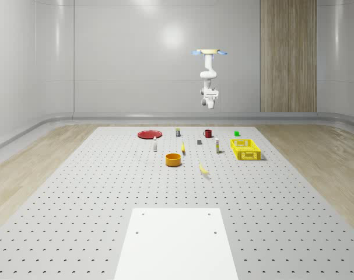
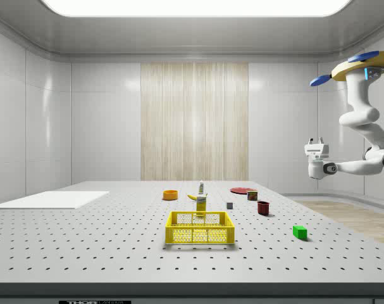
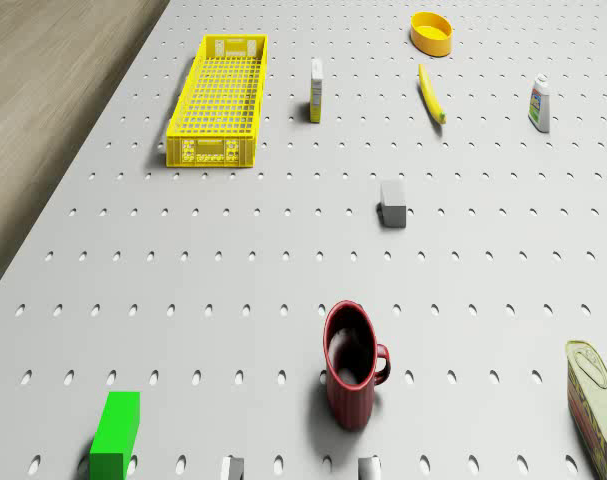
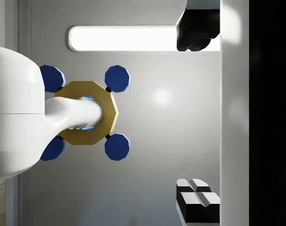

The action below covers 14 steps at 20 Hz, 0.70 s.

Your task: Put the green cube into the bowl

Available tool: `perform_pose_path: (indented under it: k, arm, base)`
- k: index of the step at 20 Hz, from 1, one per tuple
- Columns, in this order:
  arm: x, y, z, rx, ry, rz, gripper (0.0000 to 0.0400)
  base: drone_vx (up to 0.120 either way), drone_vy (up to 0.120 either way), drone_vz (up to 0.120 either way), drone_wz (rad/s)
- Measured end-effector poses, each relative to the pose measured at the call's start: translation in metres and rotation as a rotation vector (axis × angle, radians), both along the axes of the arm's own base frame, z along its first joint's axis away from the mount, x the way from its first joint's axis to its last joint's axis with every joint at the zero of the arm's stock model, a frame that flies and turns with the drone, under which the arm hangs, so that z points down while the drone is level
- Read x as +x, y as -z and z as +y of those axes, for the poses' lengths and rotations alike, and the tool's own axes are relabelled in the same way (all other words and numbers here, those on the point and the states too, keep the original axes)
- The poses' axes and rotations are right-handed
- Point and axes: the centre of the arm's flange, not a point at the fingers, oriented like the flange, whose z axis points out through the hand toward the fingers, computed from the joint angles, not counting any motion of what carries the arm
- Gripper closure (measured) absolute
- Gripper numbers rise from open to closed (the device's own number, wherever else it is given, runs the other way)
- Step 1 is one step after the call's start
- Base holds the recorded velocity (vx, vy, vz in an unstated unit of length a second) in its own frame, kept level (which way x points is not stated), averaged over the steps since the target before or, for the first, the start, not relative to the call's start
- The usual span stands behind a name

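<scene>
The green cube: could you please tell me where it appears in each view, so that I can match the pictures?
Whole-scene view: the green cube sits at the table's far edge, just behind the yellow crate.
Side view: toward the side view's right, to the right of the crate.
Drone view: on the table beside the red mug.
Wrist view: not in it.
Shared landmark: the yellow crate.

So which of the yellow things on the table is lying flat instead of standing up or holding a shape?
The banana. It lies flat on the table between the orange bowl and the grey block, whereas the yellow crate is a walled basket.
</scene>
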Motion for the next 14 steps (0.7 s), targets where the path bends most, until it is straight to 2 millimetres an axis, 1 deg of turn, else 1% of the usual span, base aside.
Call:
perform_pose_path:
  k: [3,9,14]
  arm:
    - [-0.003,-0.023,0.0,0.0,0.0,-0.002,0.0]
    - [-0.003,-0.061,0.0,0.0,0.0,-0.007,0.0]
    - [-0.001,-0.081,0.0,0.0,0.0,-0.011,0.0]
  base:
    - [0.0,0.013,0.0,0.0]
    - [0.0,0.12,0.0,0.0]
    - [0.0,0.12,0.0,0.0]
